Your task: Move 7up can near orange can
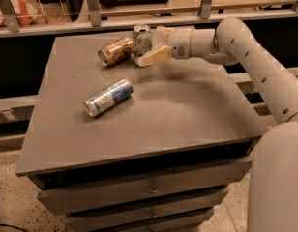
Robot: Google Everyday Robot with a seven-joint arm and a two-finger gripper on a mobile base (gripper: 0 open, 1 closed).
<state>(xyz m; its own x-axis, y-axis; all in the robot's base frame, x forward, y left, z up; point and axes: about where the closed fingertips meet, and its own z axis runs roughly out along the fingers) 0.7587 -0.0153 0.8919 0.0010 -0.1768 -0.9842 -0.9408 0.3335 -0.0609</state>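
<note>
Table [187, 115], grey top, drawers [150, 188] below its front edge.

The 7up can [141, 40] stands upright at the table's far edge, about midway along it, silver top up. You see green lettering on its pale side.

The orange can [115, 50] lies on its side on the same far strip of the table, just to the left of the 7up can. Its silver end points toward the table's left front. The nearer end sits right against the 7up can; you cannot tell whether the two touch.

The gripper [152, 48] is at the table's far edge, right up against the 7up can on its right side, low over the table top. Whether it is clamped on the can or only set against it, you cannot tell.

The arm [245, 47] reaches in over the table's right far corner, white, bending down to the robot body [279, 178] off the table's right front corner.

A blue and silver can [108, 97] lies on its side on the table's left half, well apart from the other two cans.
</note>
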